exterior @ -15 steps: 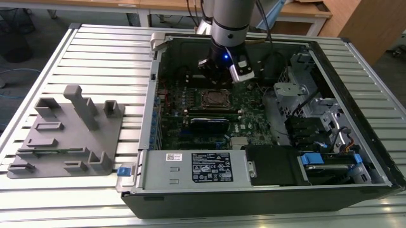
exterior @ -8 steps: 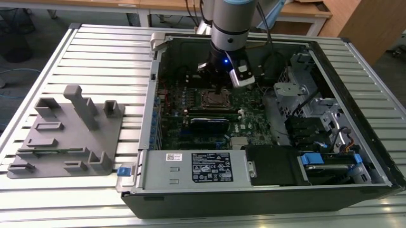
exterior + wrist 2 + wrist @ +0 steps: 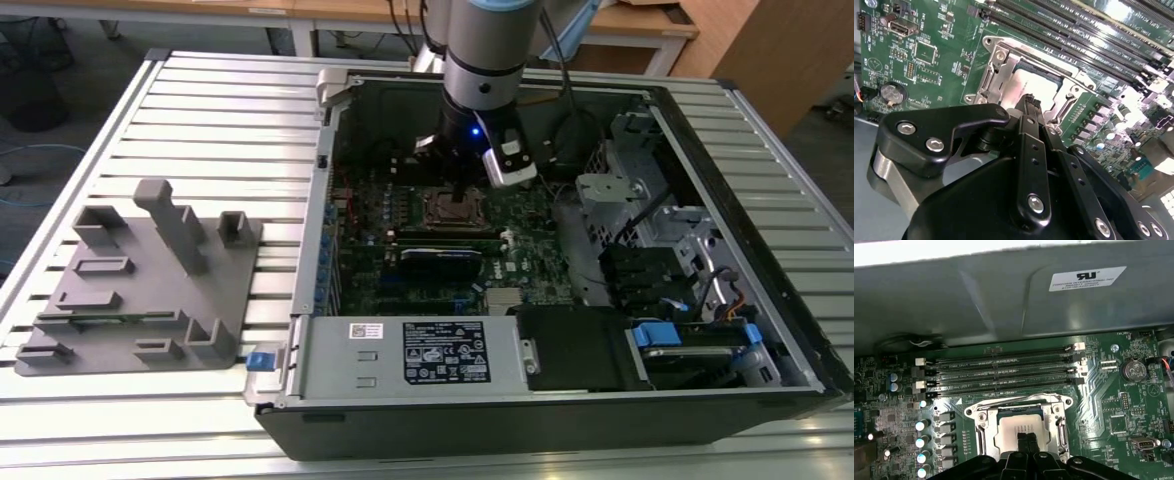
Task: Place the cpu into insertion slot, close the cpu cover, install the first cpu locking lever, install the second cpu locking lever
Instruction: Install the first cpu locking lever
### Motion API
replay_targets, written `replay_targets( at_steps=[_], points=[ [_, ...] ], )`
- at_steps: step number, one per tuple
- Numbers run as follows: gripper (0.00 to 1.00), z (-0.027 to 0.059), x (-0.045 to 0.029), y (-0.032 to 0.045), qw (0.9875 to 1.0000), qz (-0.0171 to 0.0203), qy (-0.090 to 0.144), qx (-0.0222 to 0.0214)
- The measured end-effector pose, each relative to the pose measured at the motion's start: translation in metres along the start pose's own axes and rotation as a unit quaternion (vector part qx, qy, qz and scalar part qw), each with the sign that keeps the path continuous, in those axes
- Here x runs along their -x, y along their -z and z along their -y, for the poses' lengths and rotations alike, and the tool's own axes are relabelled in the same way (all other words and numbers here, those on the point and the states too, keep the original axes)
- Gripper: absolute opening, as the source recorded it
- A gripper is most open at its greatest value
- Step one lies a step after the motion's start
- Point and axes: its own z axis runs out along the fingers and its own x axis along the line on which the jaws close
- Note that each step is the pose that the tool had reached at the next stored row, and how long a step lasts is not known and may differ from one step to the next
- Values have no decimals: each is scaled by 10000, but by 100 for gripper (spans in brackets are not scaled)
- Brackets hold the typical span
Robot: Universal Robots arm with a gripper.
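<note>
The cpu (image 3: 1010,436) (image 3: 1015,91) lies flat in the insertion slot (image 3: 454,210) on the green board, dull silver top facing up. The cpu cover (image 3: 982,432) (image 3: 990,75), a silvery frame, lies flat around it with the chip showing through its window. My gripper (image 3: 1026,436) (image 3: 1030,101) (image 3: 461,190) stands straight over the slot. Its black fingertips are shut together with nothing between them, at or just above the cpu's top near one edge. I cannot tell whether the tips touch the chip. The tips hide part of it.
Long black memory slots (image 3: 1004,372) run beside the socket, below the case wall (image 3: 1004,300). A row of capacitors (image 3: 921,440) and a coin battery (image 3: 1133,370) flank it. A black card (image 3: 441,262), the power supply (image 3: 400,355) and a grey fixture (image 3: 147,280) lie nearby.
</note>
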Motion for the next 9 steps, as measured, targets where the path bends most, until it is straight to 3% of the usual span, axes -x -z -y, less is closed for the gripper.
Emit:
replay_targets(
  at_steps=[3,7,9],
  points=[
    [11,-2,0,-1,10000,-14,-1,-83],
    [11,-1,-1,-5,9999,-19,53,-89],
    [11,-1,-1,-12,9998,-33,201,-86]
  ],
)
